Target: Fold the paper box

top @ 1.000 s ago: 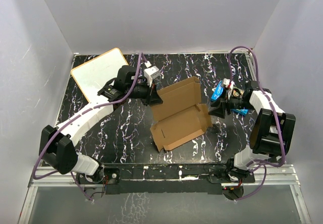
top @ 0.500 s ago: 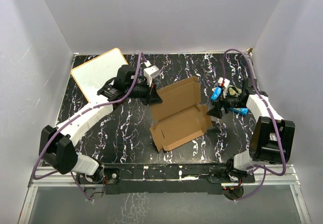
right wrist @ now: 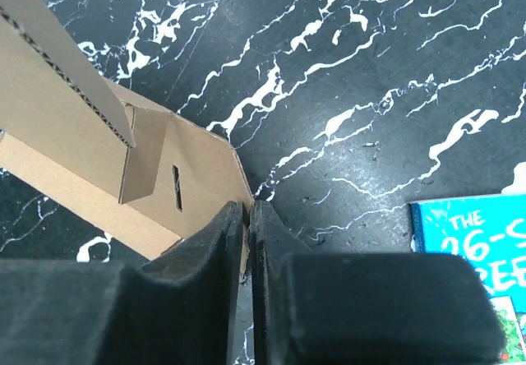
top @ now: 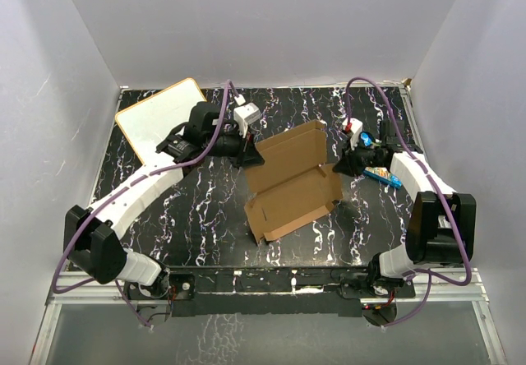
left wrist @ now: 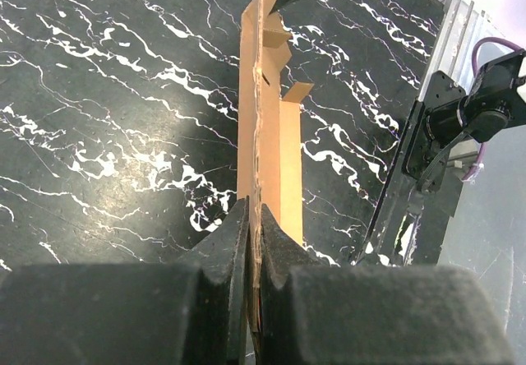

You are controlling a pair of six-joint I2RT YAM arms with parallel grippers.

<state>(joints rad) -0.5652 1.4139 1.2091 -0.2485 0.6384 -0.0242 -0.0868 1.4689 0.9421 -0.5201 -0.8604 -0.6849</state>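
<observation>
With the paper box (top: 292, 186) propped half-raised at the middle of the worktop (top: 189, 209), left jaws clamped on its left edge and right jaws pinched on a thin side flap, any mismatched pull risked tearing that flap or slipping it free.

Matt corrugated paper box (top: 289, 191) on smooth marbled table (top: 189, 209).

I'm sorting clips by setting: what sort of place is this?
Probably a lab robot test cell: plain white walls box in a black marbled tabletop, left arm and right arm are bolted at its near edge, with a paper box between them.
</observation>
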